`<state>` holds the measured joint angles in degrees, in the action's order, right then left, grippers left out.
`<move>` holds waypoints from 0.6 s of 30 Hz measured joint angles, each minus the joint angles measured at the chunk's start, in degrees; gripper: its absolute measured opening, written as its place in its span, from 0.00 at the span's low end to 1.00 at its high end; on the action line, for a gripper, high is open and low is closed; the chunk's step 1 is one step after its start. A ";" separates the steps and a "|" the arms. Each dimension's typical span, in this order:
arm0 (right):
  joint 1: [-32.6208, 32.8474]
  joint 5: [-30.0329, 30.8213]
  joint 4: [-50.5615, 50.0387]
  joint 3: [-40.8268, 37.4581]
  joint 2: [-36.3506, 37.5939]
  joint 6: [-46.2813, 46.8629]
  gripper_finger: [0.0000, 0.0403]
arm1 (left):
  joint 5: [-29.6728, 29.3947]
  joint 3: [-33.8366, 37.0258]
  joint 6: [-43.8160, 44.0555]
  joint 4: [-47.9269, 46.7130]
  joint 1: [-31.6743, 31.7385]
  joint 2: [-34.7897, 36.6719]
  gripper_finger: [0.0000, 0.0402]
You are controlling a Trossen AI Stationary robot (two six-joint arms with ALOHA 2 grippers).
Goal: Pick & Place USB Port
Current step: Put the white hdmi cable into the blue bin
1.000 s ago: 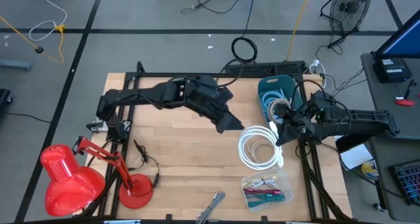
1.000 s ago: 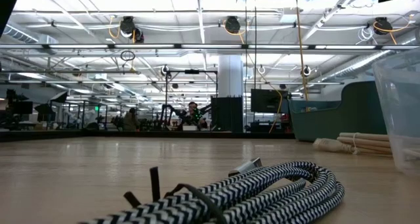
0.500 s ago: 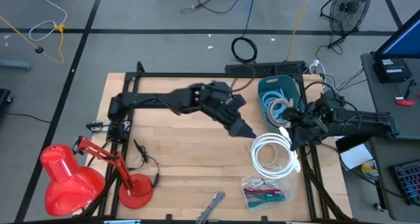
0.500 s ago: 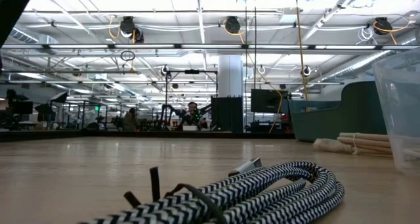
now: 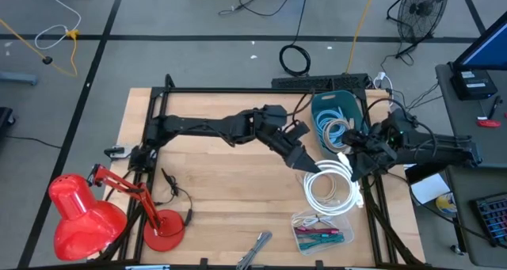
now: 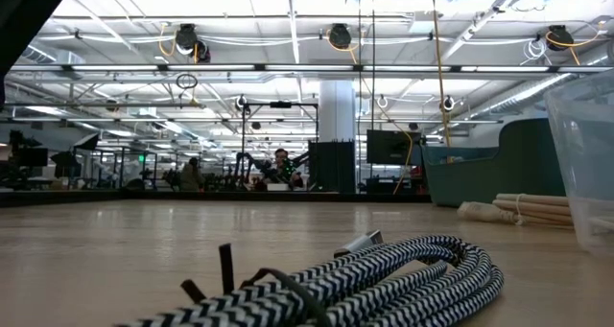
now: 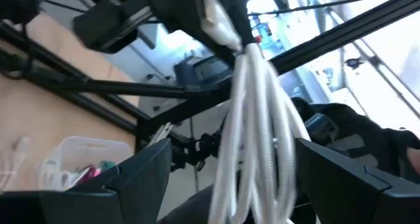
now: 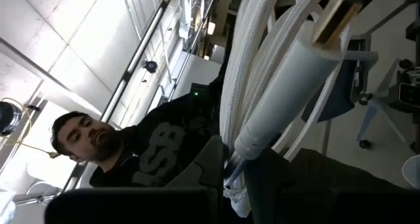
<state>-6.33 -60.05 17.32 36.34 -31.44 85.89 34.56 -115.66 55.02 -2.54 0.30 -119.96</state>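
The coiled white braided USB cable [image 5: 331, 187] hangs in the air over the table's right side, at about four o'clock from centre. The right gripper [image 5: 348, 161] pinches its top. At the coil's ten o'clock, the left gripper [image 5: 311, 165] stands wide open, holding nothing.

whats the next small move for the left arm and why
Probably close the left gripper on the white cable coil. Its fingers are open with the coil's strands hanging between them in the left wrist view, while the right gripper is shut on the coil's other side, holding it up.
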 joint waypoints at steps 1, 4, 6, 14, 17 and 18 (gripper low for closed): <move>-0.01 0.00 0.00 0.00 0.00 -0.02 0.06 | 0.32 0.00 0.27 0.84 -0.04 0.00 0.80; -0.01 -0.04 -0.04 0.00 0.02 0.04 0.06 | 1.15 0.02 1.03 2.32 -0.25 -0.01 0.80; 0.00 -0.28 -0.11 0.00 0.29 0.26 0.06 | 1.69 0.00 1.03 2.42 -0.33 -0.01 0.80; 0.05 -0.28 -0.38 0.00 0.72 0.17 0.06 | 4.55 0.00 2.66 6.23 -0.54 -0.01 0.80; 0.05 -0.21 -0.01 0.02 0.73 -0.12 0.06 | 5.12 0.00 4.60 10.46 -0.87 -0.01 0.80; 0.05 -0.11 0.00 0.02 0.77 -0.16 0.06 | 5.10 0.00 4.95 11.25 -0.96 -0.01 0.80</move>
<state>-6.28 -60.16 17.32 36.36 -30.67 85.72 39.66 -115.66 59.97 8.71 -0.67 -119.96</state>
